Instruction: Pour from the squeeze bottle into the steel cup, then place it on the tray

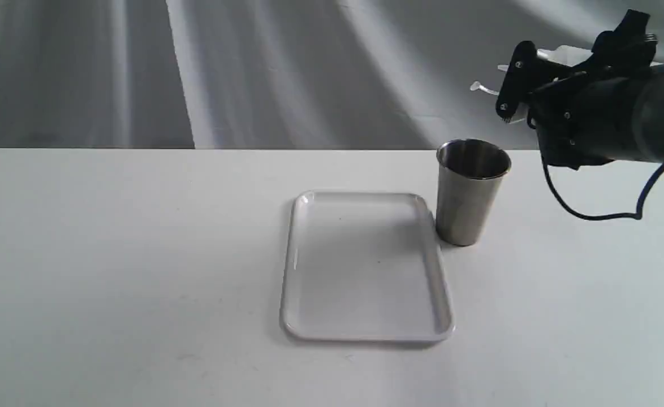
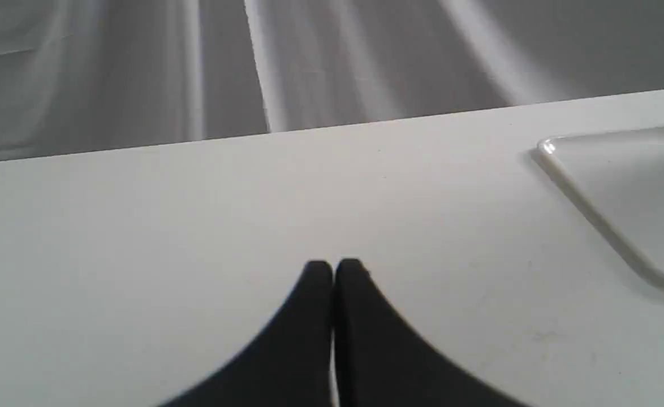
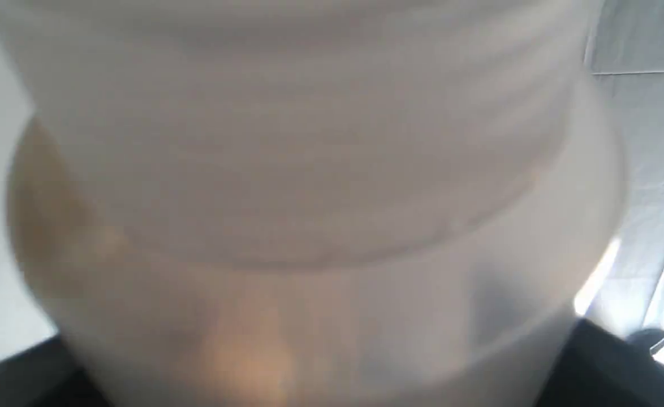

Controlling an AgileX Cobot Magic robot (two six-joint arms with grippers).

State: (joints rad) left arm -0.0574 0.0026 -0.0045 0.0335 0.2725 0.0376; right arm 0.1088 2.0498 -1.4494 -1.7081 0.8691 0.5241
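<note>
Exterior: front-on, slightly raised, across table (image 1: 139, 254) toward backdrop (image 1: 309, 73).
Left wrist: low over table, behind left claw (image 2: 333, 271).
Right wrist: tight against squeeze bottle (image 3: 309, 226), blurred.
Shared by exterior and left wrist: tray (image 1: 291, 265) corner.

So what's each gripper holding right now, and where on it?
Right gripper grips the squeeze bottle around its body, tipped sideways. Left gripper is shut on nothing.

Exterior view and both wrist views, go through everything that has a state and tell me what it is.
Translucent whitish plastic squeeze bottle: held in the air, tipped sideways, no stream visible.
Flat white rectangular tray: lying flat, nothing on it.
Brushed-metal steel cup: upright on the table beside the tray; contents cannot be seen.
Right gripper: shut on the squeeze bottle.
Left gripper: shut, holding nothing.
</note>
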